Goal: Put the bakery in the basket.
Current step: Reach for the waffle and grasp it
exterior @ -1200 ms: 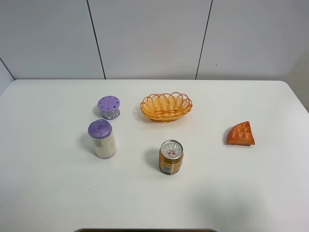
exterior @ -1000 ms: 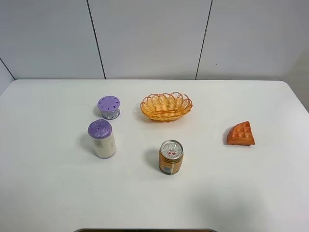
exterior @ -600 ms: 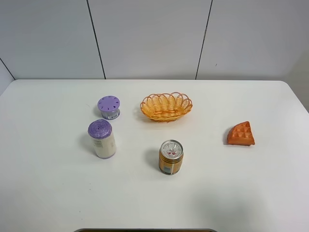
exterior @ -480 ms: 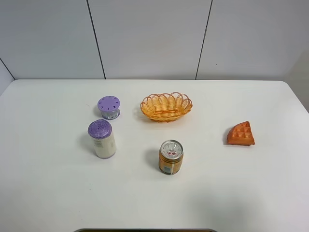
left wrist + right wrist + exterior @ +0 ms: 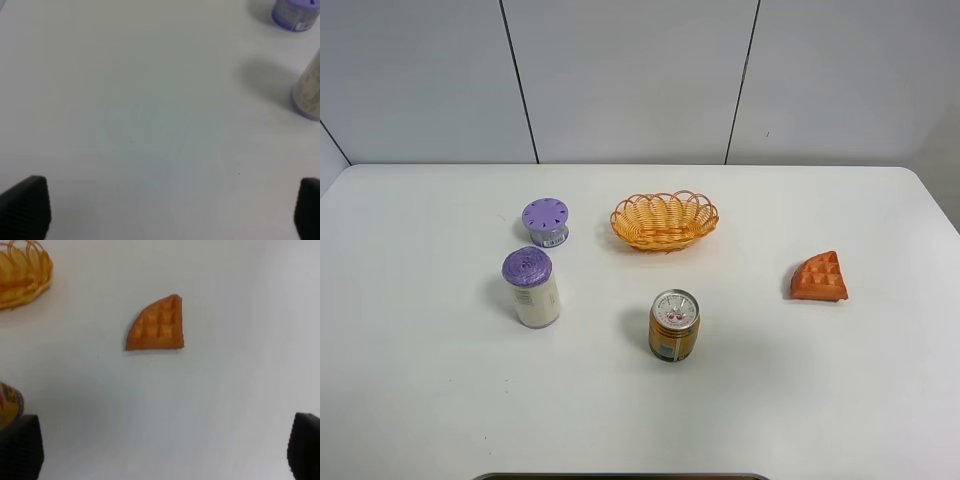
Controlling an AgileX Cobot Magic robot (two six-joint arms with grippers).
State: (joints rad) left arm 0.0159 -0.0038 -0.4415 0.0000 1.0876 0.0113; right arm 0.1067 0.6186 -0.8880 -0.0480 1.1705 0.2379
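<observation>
The bakery, an orange-brown waffle wedge, lies flat on the white table at the right; it also shows in the right wrist view. The yellow-orange wicker basket stands empty at the middle back, well apart from the waffle; its rim shows in the right wrist view. Neither arm shows in the exterior high view. My right gripper is open and empty, its black fingertips wide apart, short of the waffle. My left gripper is open and empty over bare table.
An orange drink can stands in front of the basket. A white bottle with a purple cap and a small purple-lidded jar stand at the left; both show in the left wrist view, the bottle and the jar.
</observation>
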